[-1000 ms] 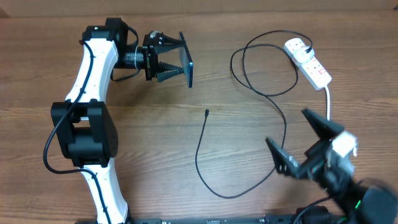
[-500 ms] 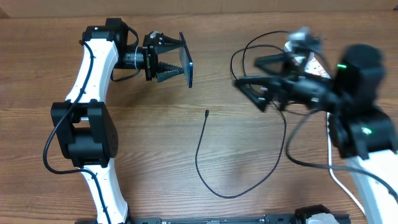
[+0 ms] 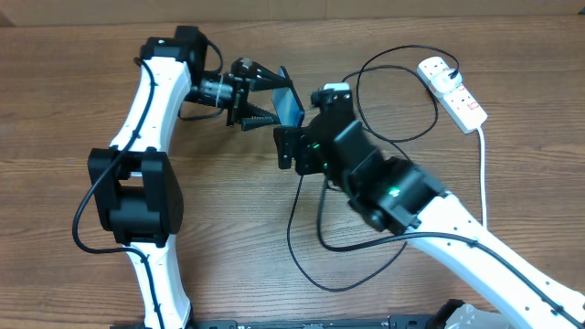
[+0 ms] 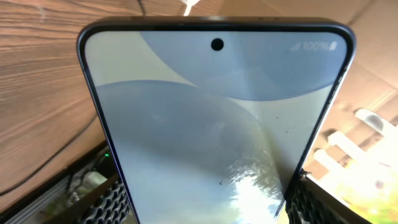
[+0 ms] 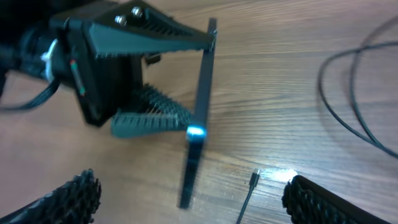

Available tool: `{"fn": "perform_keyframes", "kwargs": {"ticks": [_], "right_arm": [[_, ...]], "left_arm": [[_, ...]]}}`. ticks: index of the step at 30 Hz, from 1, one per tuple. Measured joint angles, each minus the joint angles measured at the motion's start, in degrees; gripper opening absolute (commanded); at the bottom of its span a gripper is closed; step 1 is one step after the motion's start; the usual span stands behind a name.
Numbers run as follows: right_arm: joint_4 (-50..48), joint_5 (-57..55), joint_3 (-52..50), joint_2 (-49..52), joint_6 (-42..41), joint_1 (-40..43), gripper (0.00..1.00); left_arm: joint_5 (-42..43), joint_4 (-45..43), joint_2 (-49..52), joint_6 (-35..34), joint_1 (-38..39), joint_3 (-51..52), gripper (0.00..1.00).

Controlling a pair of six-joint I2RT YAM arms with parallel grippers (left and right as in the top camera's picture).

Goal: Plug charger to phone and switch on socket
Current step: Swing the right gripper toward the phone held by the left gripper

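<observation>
Wooden surface (image 3: 73,110), middle of the far edge. The right claw (image 5: 202,196) hangs spread and empty. The left claw (image 3: 271,96) pinches the phone (image 3: 291,100) by its side edges and holds it on edge, likely presenting it to the right claw to take. The power strip (image 3: 454,90) lies at the far right corner. The charger (image 3: 290,233) trails from it, and its connector tip (image 5: 254,179) lies free beside the phone, under the right claw.

White arms (image 3: 154,96), black joints (image 3: 135,196) (ribbed fingers (image 5: 149,117))

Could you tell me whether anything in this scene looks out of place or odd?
Nothing looks spilled or damaged. One unusual thing: the phone is clamped on edge in the left gripper rather than lying flat, and the charger sprawls loose on the table, its connector tip unplugged near the phone.
</observation>
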State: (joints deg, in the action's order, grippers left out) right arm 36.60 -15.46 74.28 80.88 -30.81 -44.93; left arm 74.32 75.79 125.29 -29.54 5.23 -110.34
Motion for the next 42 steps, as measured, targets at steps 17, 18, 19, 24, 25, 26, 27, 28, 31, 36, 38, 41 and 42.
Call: {"fn": "perform_keyframes", "kwargs": {"ticks": [17,18,19,24,25,26,27,28,31,36,38,41,42], "right_arm": [[-0.4,-16.2,0.1,7.0,-12.2,-2.3,0.7],[-0.4,-16.5,0.1,7.4,-12.5,-2.3,0.68],[-0.5,-16.7,0.1,7.6,-12.8,-2.3,0.66],[-1.5,-17.1,0.1,7.8,-13.4,-2.2,0.56],[-1.5,-16.6,0.1,7.8,-13.5,-2.1,0.54],[-1.4,-15.8,0.1,7.8,-13.6,-1.9,0.51],[-1.4,-15.2,0.1,7.8,-13.6,-1.6,0.48],[-1.4,-14.4,0.1,7.8,-13.7,-1.1,0.46],[-1.4,-11.9,0.1,7.8,-13.9,0.8,0.41],[-1.8,-5.5,0.1,7.8,-13.9,4.2,0.38],[-1.8,-4.0,0.1,7.8,-13.9,4.9,0.38],[-1.8,-2.7,0.1,7.8,-13.9,5.2,0.37],[-1.9,-2.4,0.1,7.8,-13.9,5.2,0.33]], "left_arm": [[-5.7,-4.1,0.0,-7.2,3.4,0.0,0.66],[-5.7,-4.1,0.0,-7.6,3.4,0.0,0.66],[-5.7,-4.1,0.0,-7.7,3.4,0.0,0.66],[-5.8,-4.2,0.0,-8.0,3.4,0.0,0.66],[-5.8,-4.2,0.0,-8.0,3.4,0.0,0.66],[-5.8,-4.2,0.0,-8.0,3.4,0.0,0.66],[-5.8,-4.2,0.0,-8.0,3.4,0.0,0.66],[-5.8,-4.2,0.0,-8.0,3.4,0.0,0.66],[-5.8,-4.2,0.0,-8.0,3.4,0.0,0.66],[-5.8,-4.3,0.0,-8.0,3.4,0.0,0.66],[-5.8,-4.3,0.0,-8.0,3.4,0.0,0.66],[-5.8,-4.2,0.0,-8.0,3.4,0.0,0.66],[-5.8,-4.3,0.0,-8.0,3.4,0.0,0.66]]}}
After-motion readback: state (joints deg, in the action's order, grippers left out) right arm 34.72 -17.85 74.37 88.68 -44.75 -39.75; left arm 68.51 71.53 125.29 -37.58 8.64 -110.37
